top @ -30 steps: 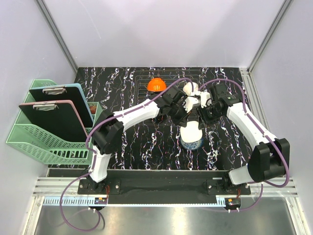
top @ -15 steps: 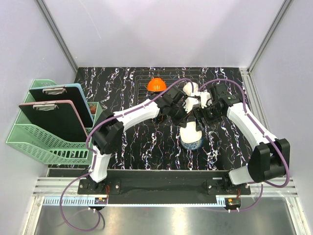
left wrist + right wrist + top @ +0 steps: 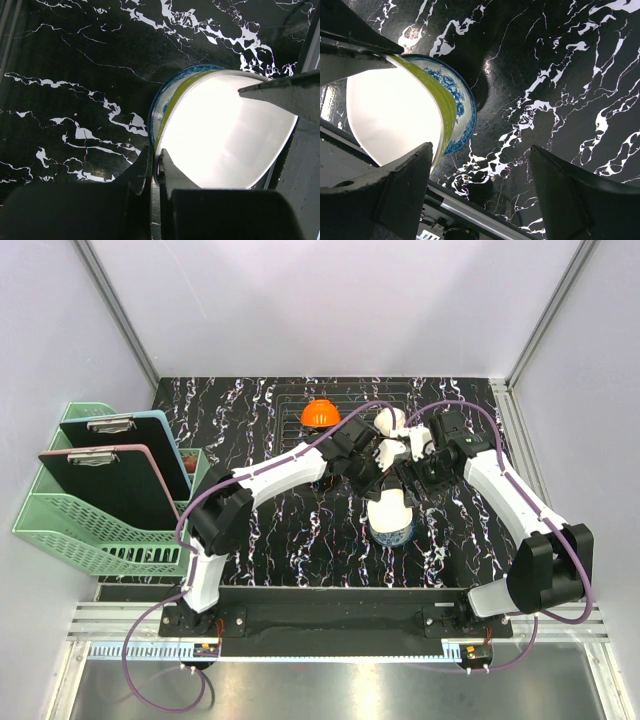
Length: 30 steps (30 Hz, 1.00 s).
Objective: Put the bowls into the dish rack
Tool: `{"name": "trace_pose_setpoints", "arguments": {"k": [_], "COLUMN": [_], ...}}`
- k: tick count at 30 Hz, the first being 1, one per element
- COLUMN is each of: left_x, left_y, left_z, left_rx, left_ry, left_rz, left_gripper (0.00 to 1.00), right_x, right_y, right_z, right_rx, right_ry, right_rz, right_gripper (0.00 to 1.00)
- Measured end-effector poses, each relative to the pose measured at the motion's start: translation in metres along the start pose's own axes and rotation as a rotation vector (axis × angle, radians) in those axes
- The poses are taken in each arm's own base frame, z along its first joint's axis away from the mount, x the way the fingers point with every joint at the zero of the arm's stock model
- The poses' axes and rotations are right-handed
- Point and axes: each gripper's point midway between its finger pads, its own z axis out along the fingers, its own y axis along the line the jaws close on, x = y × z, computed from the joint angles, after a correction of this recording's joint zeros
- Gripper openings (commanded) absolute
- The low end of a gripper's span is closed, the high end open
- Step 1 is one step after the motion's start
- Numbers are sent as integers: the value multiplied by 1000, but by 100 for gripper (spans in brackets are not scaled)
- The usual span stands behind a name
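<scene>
A stack of bowls [image 3: 392, 516] stands mid-table, a lime-green bowl [image 3: 437, 97] with a white inside on top and a blue-and-white patterned bowl [image 3: 465, 112] under it. My left gripper [image 3: 154, 159] is shut on the near rim of the lime-green bowl [image 3: 170, 107], which sits tilted in the blue-and-white bowl [image 3: 156, 107]. My right gripper [image 3: 481, 150] is open, just beside the stack, with one finger close to the green rim. In the top view both grippers meet above the stack, the left [image 3: 368, 478] and the right [image 3: 408, 478]. An orange bowl [image 3: 320, 412] sits in the dark wire dish rack [image 3: 355, 398] behind.
A mint-green slatted basket [image 3: 90, 515] holding two clipboards [image 3: 120, 475] stands at the left edge. A small brown thing [image 3: 190, 458] sits inside it. Grey walls close in the table at the back and both sides.
My right gripper has opened and shifted slightly to the right. The left gripper and the bowls have barely moved.
</scene>
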Motion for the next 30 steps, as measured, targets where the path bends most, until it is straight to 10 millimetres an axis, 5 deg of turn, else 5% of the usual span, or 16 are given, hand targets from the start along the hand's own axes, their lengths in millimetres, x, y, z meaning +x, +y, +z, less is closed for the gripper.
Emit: {"name": "trace_pose_setpoints", "arguments": {"k": [18, 30], "left_x": [-2, -10], "left_y": [16, 10], "left_z": [-17, -21], "left_rx": [-97, -122], "left_ry": [-11, -25], "left_rz": [-64, 74], "left_gripper": [0, 0], "right_x": [-26, -33], "right_y": [-10, -16], "right_z": [6, 13], "right_rx": [43, 84], "right_ry": [14, 32], "right_rz": [-16, 34], "right_gripper": [87, 88]}}
